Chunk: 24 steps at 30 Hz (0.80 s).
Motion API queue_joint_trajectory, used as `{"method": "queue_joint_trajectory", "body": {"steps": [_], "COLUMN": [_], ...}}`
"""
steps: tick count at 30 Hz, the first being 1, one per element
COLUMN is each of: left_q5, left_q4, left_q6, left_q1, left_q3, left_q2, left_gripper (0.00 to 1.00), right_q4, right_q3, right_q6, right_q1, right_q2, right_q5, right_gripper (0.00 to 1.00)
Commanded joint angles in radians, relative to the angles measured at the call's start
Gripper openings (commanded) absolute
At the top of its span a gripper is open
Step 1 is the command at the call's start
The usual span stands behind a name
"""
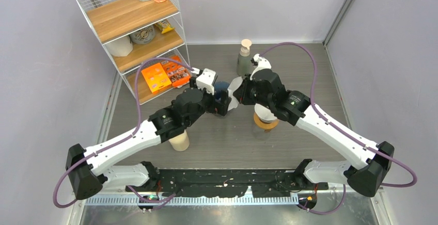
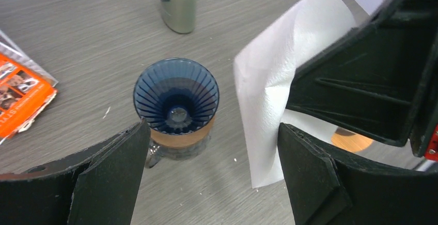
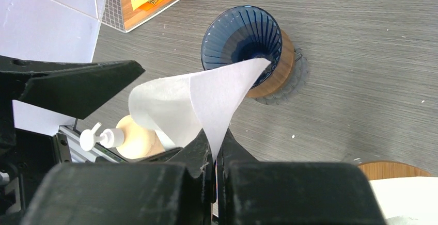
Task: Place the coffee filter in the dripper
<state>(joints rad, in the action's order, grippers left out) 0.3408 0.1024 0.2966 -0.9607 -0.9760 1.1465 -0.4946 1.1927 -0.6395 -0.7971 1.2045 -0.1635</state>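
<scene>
We are pinching the filter (image 3: pixel 206 96) in our right gripper (image 3: pixel 214 153), left gripper (image 2: pixel 214 147) hanging open, and are holding its limp tip clear of the dripper (image 3: pixel 243 34) rim.

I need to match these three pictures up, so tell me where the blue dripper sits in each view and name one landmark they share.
Top external: dripper near the centre, only a blue sliver showing.
Left wrist: dripper left of centre, seen from above, empty.
Right wrist: dripper top centre, behind the paper's tip.
Shared landmark: the white coffee filter, pinched by the right gripper, beside the dripper.
</scene>
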Motion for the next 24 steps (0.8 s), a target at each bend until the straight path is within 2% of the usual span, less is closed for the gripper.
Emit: {"method": "queue_joint_trajectory", "body": {"steps": [1, 9, 19, 24], "left_q5": [0.130, 0.221, 0.223, 0.198], "left_q4": [-0.073, -0.071, -0.061, -0.065], "left_q6": [0.010, -0.002, -0.036, -0.042], "left_q1": [-0.009, -0.021, -0.032, -0.033], "left_q3": [-0.005, -0.026, -0.078, -0.089], "left_q2": [-0.041, -0.010, 0.037, 0.052], "left_gripper": [1.00, 1.00, 0.99, 0.84], "right_q4": [0.041, 0.084, 0.090, 0.078], "right_q3": [-0.001, -0.015, -0.008, 0.002], "right_q6": [0.018, 0.072, 0.136, 0.166], "right_q1": [-0.005, -0.008, -0.015, -0.017], "right_q2": [-0.025, -0.037, -0.038, -0.026], "right_q5": [-0.004, 0.073, 0.110, 0.133], "right_gripper": [0.05, 0.05, 0.05, 0.05]}}
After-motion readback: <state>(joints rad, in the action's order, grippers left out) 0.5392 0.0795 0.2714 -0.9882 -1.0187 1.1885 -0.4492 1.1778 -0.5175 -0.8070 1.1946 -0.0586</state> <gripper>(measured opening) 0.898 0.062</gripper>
